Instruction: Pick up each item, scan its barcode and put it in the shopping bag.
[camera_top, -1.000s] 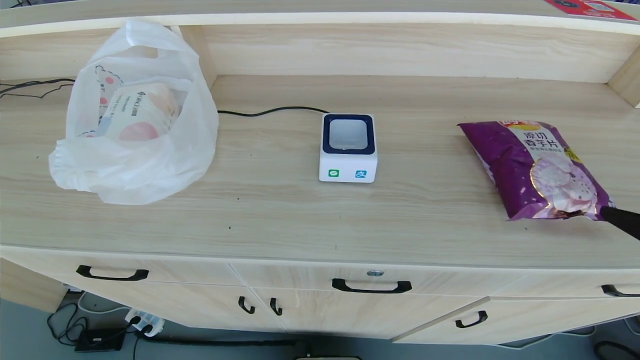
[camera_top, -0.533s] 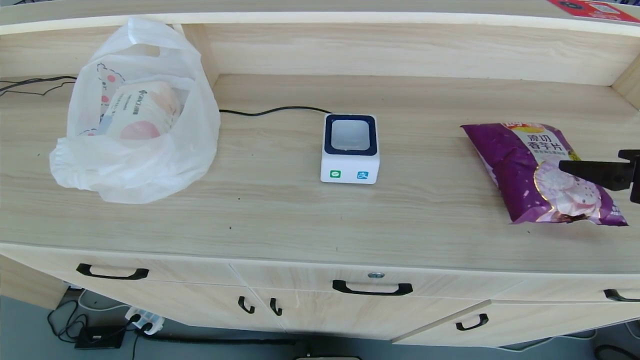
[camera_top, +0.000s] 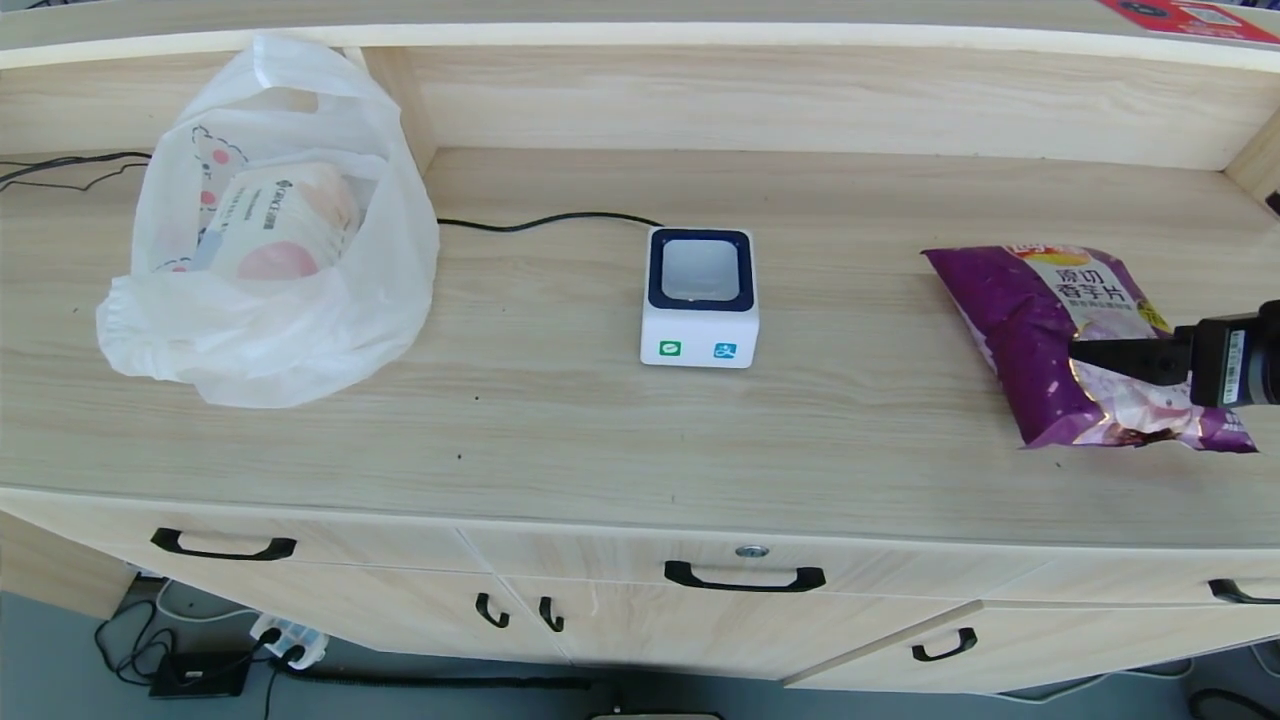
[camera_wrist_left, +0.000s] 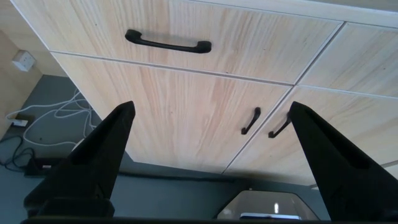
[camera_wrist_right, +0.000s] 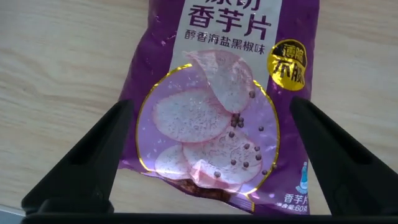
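Chip bag (camera_top: 1010, 320) flat on counter (camera_top: 560, 430), robot's right | right gripper (camera_wrist_right: 209, 104) spread wide over it, contact unclear, arm cut by frame edge | scanner (camera_top: 698, 296) centre | shopping bag (camera_top: 270, 330) far left, contents blurred through plastic | left gripper (camera_wrist_left: 211, 106) wide apart, facing drawer fronts (camera_wrist_left: 186, 106)

Matte black right gripper (camera_top: 1080, 353), long wedge-shaped fingers (camera_wrist_right: 84, 165) tapering to tips, boxy black wrist housing (camera_top: 1212, 362) with white label (camera_top: 1233, 366), left gripper (camera_wrist_left: 211, 107) alike.
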